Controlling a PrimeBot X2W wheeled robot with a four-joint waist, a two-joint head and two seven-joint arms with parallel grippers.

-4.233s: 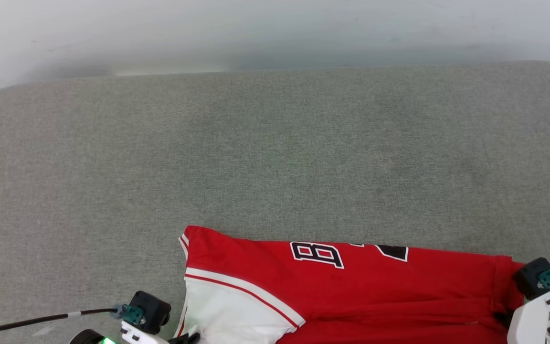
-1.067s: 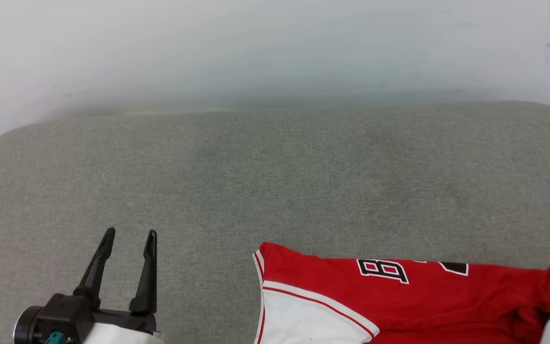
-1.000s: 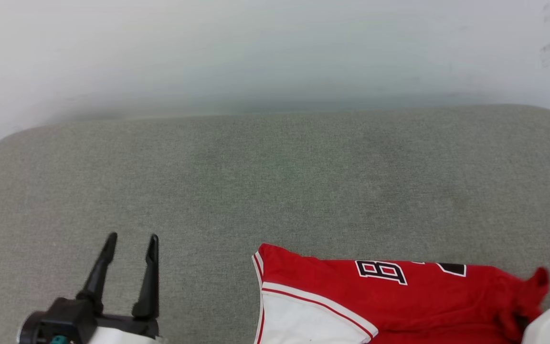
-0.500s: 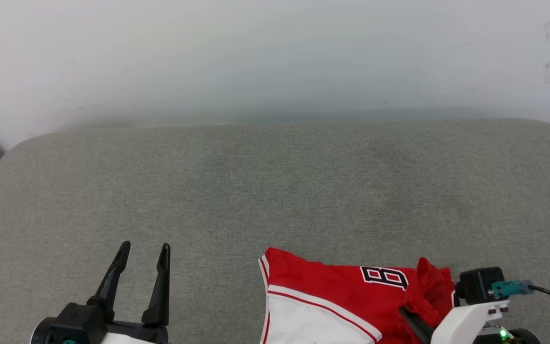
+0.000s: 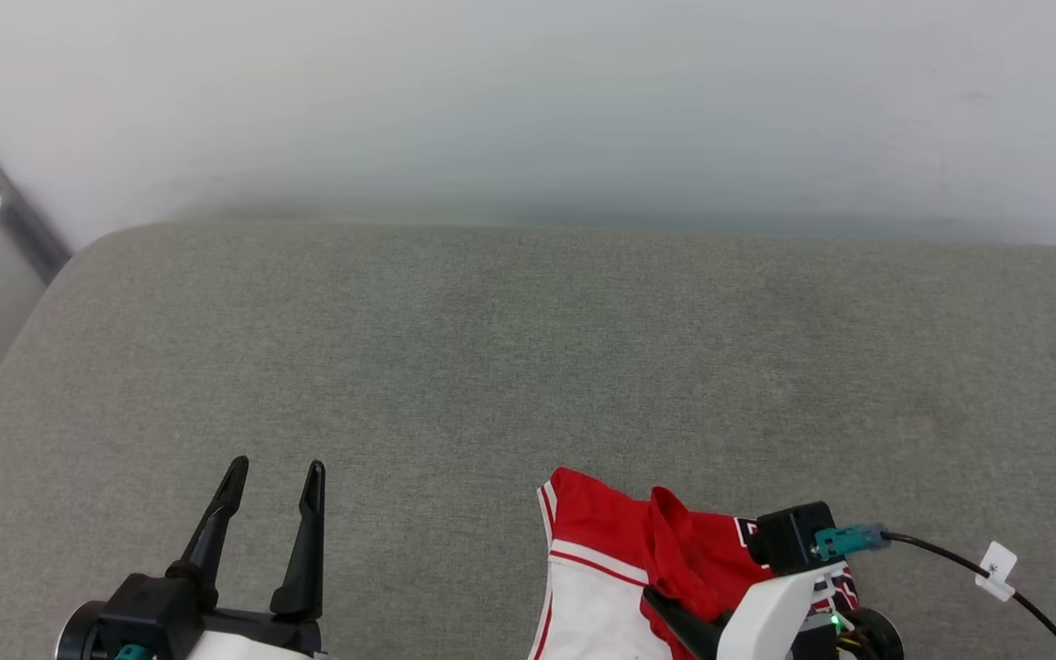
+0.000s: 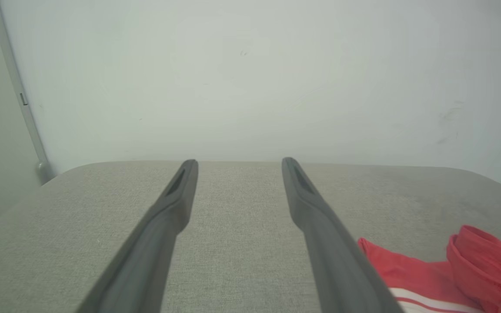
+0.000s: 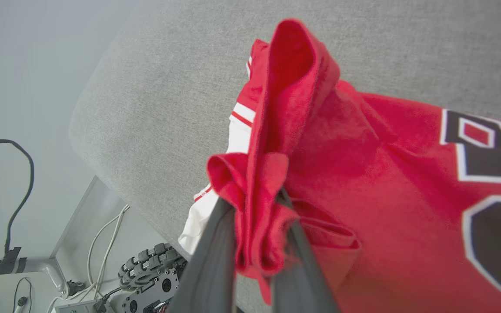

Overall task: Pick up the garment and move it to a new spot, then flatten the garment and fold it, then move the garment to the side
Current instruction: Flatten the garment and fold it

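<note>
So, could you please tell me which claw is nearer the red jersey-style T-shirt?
Right. The right claw is shut on a bunched fold of the red jersey-style T-shirt; the left claw is open over the grey fabric cushion, apart from the shirt, to its left.

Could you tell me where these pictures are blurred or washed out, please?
Head view: the wall behind the cushion is smeared. Left wrist view: the shirt looks pale, washed out. Right wrist view: the right gripper's fingers, nearest the lens, are soft.

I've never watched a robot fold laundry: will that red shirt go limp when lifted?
Probably limp: the garment bunches into soft folds between the right fingers. Likely light, as the cloth looks thin where it doubles over.
</note>
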